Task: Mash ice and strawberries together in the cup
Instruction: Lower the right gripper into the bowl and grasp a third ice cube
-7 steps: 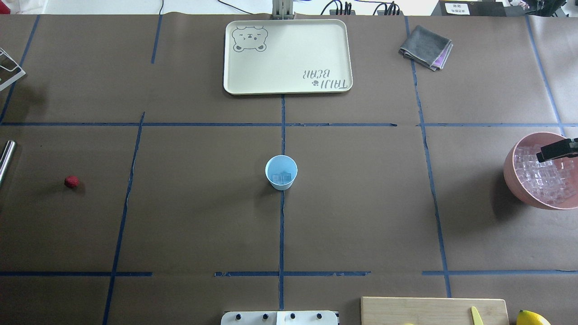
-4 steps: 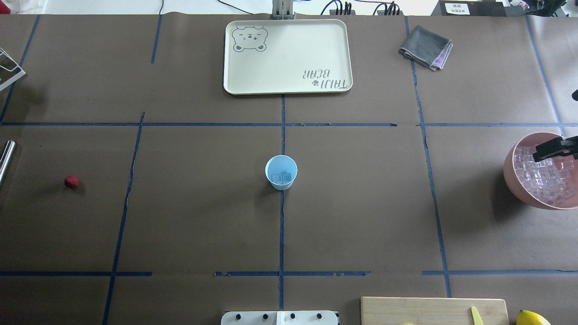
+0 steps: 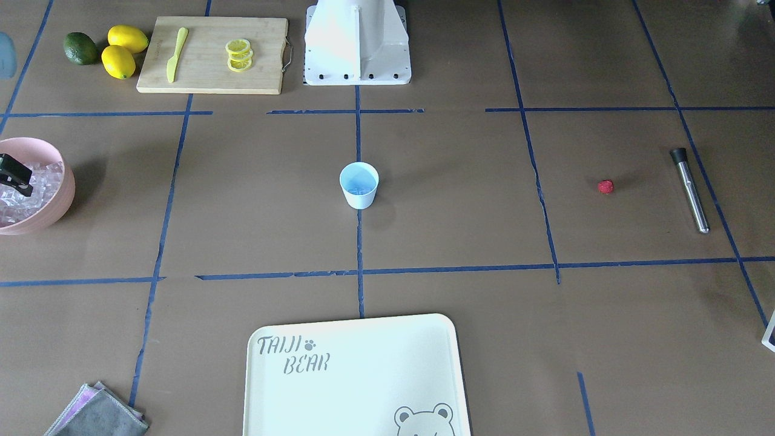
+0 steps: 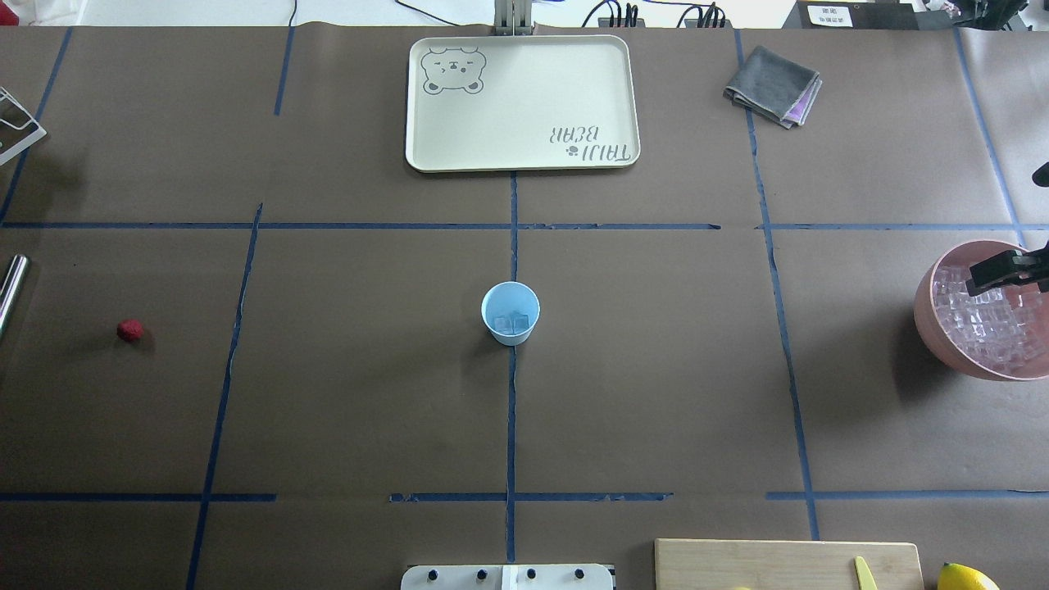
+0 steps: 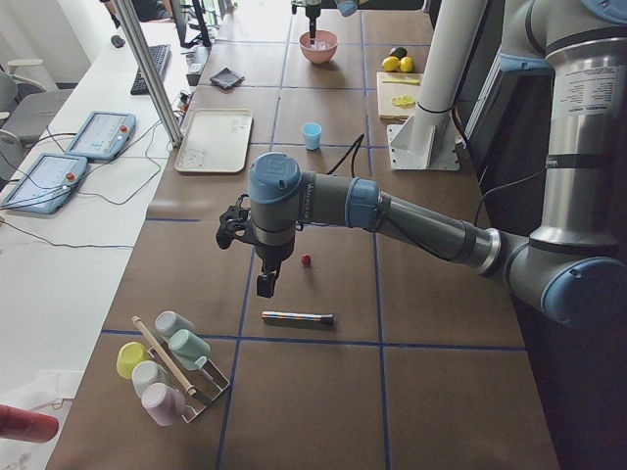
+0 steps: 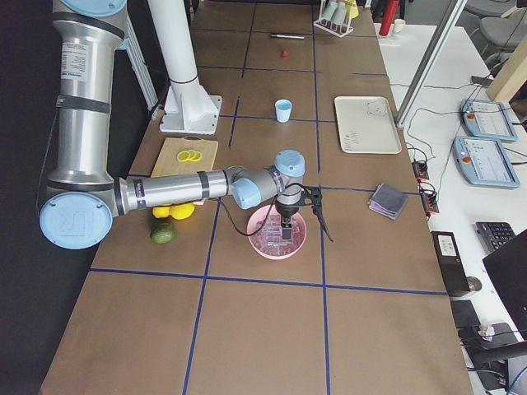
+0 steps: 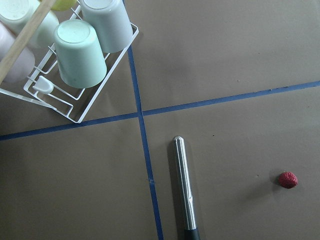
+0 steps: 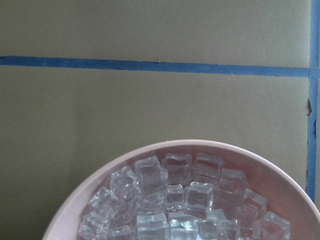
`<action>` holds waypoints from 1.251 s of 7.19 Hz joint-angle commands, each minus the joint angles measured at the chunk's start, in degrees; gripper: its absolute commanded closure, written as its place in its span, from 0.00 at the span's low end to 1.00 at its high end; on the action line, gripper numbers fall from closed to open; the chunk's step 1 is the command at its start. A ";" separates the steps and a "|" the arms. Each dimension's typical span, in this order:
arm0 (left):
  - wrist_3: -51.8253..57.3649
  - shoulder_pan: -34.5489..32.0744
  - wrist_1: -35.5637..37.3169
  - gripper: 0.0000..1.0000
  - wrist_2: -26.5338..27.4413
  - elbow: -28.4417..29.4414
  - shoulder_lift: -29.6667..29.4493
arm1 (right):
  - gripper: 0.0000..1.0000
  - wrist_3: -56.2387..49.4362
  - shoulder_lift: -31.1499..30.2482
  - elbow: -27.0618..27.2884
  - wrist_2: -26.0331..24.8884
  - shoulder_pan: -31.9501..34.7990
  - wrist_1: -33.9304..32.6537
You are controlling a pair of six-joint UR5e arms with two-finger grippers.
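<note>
Surface: the table is covered in matte brown paper, divided by blue tape lines.

Surroundings:
- A cream rectangular tray [image 4: 508, 106] with rounded corners and a bear print sits at the centre of the operators' edge.
- A folded grey cloth [image 4: 770, 84] lies along that edge toward the right end.
- A wooden cutting board [image 3: 212, 75] sits at the robot's edge beside the white base [image 3: 357, 42]. It carries stacked lemon slices [image 3: 238, 54] and a yellow knife [image 3: 175, 53].
- 2 lemons [image 3: 128, 38] and 1 dark green fruit [image 3: 80, 48] lie just beyond the board.
- A white wire rack [image 7: 107, 77] at the left end holds upturned pastel cups.
- A steel rod [image 3: 689, 189] with a black end lies flat between the rack and the strawberry [image 4: 129, 330].

Containers:
- The cup [image 4: 510, 313], light-blue tapered plastic, stands upright at the table's centre on a tape line, with clear ice [image 4: 512, 324] at its bottom.
- The pink bowl [image 4: 926, 319], round and smooth-walled, stands at the right end and holds an ice heap [image 8: 185, 200] of glassy cubes.
- The strawberry, small, red and bumpy, rests on bare paper. It is well apart from the cup, toward the left end, and near the rod without touching it.

Grippers:
- The right gripper [image 4: 1000, 273] hangs over the bowl, with 1 black finger across the heap. Its opening and any hold cannot be told.
- The left gripper [image 5: 265, 284] hangs above the left end near the strawberry and shows only from the side. Its opening cannot be told.
</note>
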 commanded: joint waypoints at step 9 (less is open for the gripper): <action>-0.01 -0.02 0.00 0.00 0.00 -0.31 0.00 | 0.40 -0.25 0.77 -1.60 0.22 -1.03 -0.55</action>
